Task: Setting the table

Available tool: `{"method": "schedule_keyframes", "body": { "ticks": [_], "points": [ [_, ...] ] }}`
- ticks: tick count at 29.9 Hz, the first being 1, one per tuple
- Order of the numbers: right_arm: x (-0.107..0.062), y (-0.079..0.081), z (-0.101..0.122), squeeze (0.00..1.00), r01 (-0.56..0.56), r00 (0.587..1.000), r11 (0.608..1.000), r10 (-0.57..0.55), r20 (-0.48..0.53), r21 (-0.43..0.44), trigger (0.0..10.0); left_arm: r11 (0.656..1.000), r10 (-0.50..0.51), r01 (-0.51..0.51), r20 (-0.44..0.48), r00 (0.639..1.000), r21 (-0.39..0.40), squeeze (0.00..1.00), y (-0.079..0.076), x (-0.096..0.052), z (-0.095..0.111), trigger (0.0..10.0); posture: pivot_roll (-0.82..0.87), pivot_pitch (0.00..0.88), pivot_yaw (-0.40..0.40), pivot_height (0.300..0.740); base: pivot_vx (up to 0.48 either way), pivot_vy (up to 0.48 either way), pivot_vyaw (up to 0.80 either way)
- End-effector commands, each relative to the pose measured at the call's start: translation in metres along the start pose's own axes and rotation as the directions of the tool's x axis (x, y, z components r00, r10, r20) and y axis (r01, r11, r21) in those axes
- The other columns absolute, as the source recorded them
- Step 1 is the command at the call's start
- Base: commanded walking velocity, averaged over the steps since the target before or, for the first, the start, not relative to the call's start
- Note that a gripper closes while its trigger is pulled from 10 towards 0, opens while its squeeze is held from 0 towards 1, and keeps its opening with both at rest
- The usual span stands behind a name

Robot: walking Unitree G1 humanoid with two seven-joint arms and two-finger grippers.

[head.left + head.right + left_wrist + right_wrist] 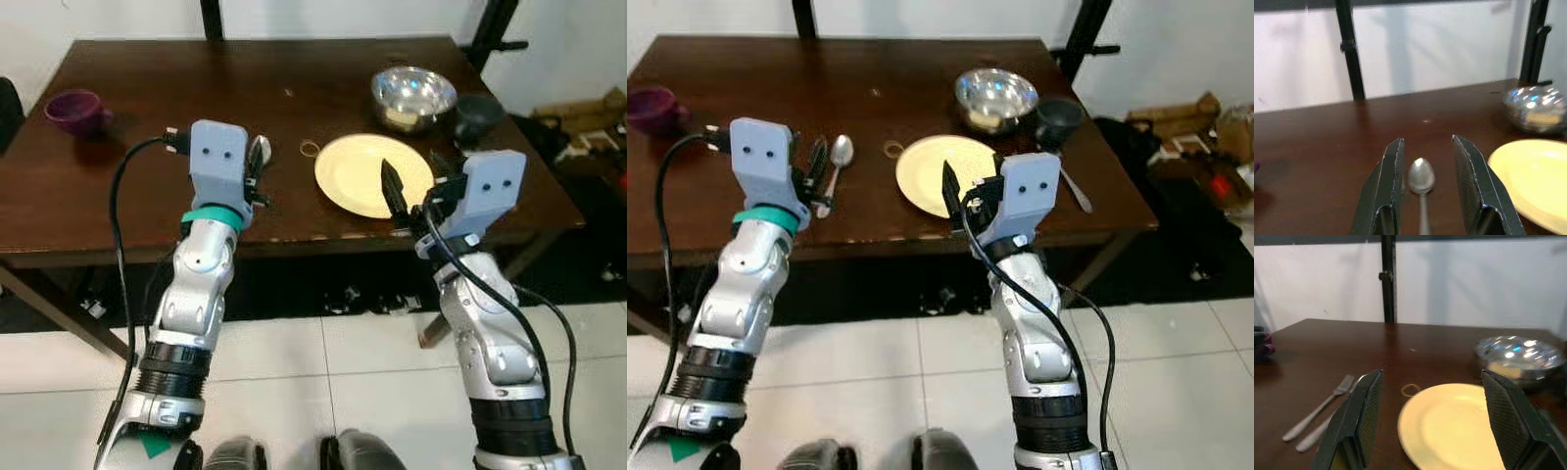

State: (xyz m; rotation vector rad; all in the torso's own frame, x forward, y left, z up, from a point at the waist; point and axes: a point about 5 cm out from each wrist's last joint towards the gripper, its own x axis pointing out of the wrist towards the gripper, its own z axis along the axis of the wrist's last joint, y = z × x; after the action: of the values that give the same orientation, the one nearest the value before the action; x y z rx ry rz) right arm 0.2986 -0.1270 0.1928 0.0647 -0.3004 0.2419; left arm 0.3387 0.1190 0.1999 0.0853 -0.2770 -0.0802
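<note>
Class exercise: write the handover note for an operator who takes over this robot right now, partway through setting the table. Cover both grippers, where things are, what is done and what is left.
Left gripper: open, fingers above the spoon, not gripping it.
Right gripper: open, held at the near edge of the yellow plate.
A fork lies beside the spoon, left of the plate.
Steel bowl and dark bowl are behind the plate; purple cup at the far left.
Done: plate, spoon and fork laid.
Left: probably the cup and bowls.
</note>
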Motion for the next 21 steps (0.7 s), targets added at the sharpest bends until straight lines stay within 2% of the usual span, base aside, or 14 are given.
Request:
{"method": "schedule_keyframes", "body": {
  "ticks": [1,13,15,17,21],
  "points": [
    [-0.001,0.000,0.000,0.00,-0.004,1.000,1.000,0.004,0.002,0.001,10.0,1.000,-0.007,0.007,-0.031,0.999,-0.002,0.00,-0.001,0.000,-0.006,10.0,-0.11,0.000,0.038,0.740,0.412,0.000,0.00],
    [0.000,0.000,0.003,0.00,-0.002,1.000,1.000,0.002,0.019,-0.003,10.0,0.999,-0.030,0.028,-0.084,0.996,-0.016,0.00,-0.005,0.005,-0.014,10.0,-0.11,0.000,0.049,0.740,0.404,0.000,0.00],
    [0.001,0.001,0.004,0.00,-0.002,1.000,1.000,0.002,0.025,-0.004,10.0,0.999,-0.034,0.030,-0.118,0.992,-0.029,0.00,-0.007,0.007,-0.019,10.0,-0.12,0.000,0.052,0.740,0.337,0.000,0.00],
    [0.002,0.002,0.007,0.00,-0.005,0.999,1.000,0.005,0.036,-0.005,10.0,0.997,-0.050,0.038,-0.191,0.980,-0.064,0.00,-0.012,0.009,-0.029,10.0,-0.12,0.000,0.054,0.740,0.148,0.000,0.00],
    [0.003,0.003,0.008,0.00,-0.008,0.999,1.000,0.008,0.041,-0.005,10.0,0.995,-0.057,0.035,-0.232,0.971,-0.098,0.00,-0.013,0.010,-0.034,10.0,-0.12,0.000,0.054,0.740,0.000,0.000,0.00]
  ]
}}
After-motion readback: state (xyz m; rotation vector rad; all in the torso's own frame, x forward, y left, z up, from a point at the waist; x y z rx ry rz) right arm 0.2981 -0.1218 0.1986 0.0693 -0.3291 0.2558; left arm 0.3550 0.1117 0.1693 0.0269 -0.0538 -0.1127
